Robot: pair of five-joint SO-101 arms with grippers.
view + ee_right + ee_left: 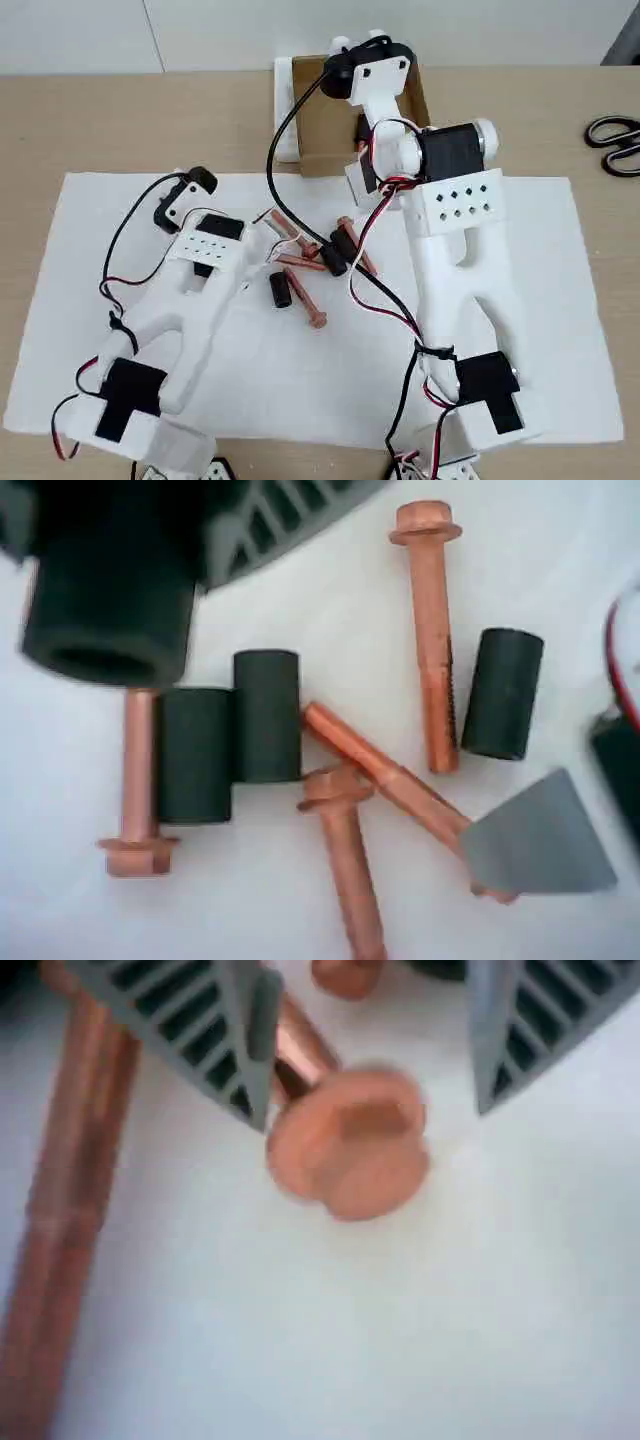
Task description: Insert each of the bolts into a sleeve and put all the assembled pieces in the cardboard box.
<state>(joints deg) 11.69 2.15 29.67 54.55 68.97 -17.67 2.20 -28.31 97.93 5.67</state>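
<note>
**Left pincer straddles a bolt head; right pincer carries a sleeve**

A copper bolt (348,1145) lies on the white cloth (300,380). Its flanged head sits between the spread fingers of the left pincer (370,1110), and its shaft touches one finger (225,1050). That pincer is wide open and grips nothing.

The right pincer (150,550) is closed on a black sleeve (108,620), which it holds raised above the pile with the hollow end showing.

Below it, three loose sleeves (267,715) and four bolts (430,630) are scattered on the cloth. Two of the sleeves touch side by side, and one of those lies alongside a bolt's shaft.

The cardboard box (305,130) stands at the far edge of the cloth, under the right arm's wrist. Scissors (615,140) lie on the bench (100,110), well apart at the far right.
</note>
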